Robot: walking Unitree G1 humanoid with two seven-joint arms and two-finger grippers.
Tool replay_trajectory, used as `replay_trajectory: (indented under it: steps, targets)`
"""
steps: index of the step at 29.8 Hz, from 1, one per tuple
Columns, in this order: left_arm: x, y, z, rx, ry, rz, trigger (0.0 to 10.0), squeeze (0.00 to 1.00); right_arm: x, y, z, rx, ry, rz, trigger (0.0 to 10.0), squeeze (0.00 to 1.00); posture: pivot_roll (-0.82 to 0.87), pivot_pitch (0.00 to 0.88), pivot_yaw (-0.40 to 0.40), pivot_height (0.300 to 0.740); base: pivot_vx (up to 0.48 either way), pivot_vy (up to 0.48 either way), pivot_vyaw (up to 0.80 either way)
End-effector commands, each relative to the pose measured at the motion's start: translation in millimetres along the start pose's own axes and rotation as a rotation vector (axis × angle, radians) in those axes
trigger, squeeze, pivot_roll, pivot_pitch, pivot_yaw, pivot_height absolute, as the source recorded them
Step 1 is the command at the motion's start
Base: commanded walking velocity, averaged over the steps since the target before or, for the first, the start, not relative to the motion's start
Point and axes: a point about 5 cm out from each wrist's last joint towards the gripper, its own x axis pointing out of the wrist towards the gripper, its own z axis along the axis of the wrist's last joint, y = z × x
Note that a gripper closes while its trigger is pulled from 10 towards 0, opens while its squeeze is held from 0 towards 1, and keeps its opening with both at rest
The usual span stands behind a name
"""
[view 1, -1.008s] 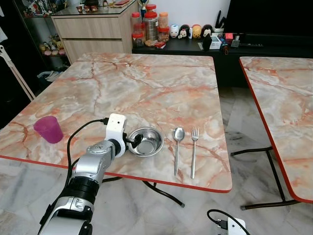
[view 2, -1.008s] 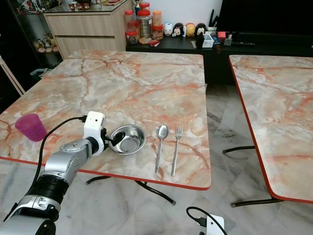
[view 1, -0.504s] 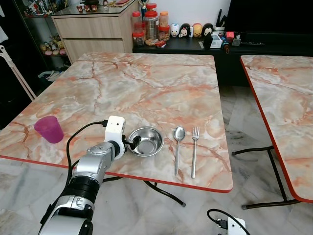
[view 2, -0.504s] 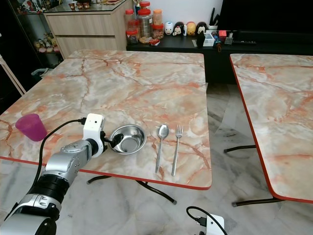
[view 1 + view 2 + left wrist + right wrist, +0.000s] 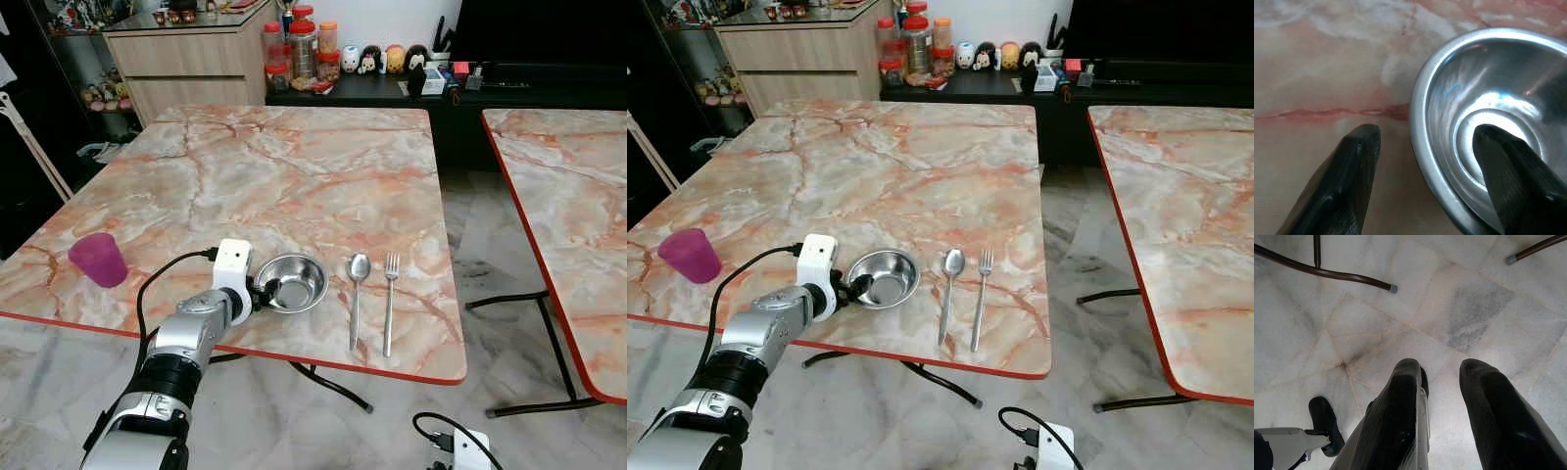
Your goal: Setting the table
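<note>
Steel bowl point(image 5: 291, 283) near tabletop's front edge: left gripper point(image 5: 1425, 147) has lowered, fingers spread astride rim; apparently about to grip it; right gripper point(image 5: 1437, 382) idle, fingers apart

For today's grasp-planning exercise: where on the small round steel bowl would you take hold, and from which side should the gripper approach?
Grip the thin rim of the small round steel bowl on its left side, approaching low across the marble table from the left. The wall is shallow and the spoon lies close on the right. The left gripper already straddles that rim, one finger inside, one outside.
</note>
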Motion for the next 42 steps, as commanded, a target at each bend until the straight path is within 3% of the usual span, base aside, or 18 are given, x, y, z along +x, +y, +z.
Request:
replay_trajectory:
  steps: [1,31,42]
  targets:
    - [-1.3,3.0,9.0,0.001,-0.016,-0.002,0.0,0.00,0.4,2.8,2.5,0.012,-0.011,0.000,10.0,0.00,0.00,0.000,0.049,0.725,0.000,0.000,0.00]
    - [-3.9,3.1,8.1,-0.037,-0.009,-0.026,0.0,0.00,0.9,4.9,4.9,0.016,-0.014,-0.002,10.0,0.00,0.00,0.000,0.047,0.725,0.000,0.000,0.00]
    - [-6.3,2.9,7.8,-0.115,-0.041,-0.045,0.0,0.00,1.0,4.6,5.5,0.009,-0.014,0.001,10.0,0.00,0.00,0.000,0.043,0.725,0.000,0.000,0.00]
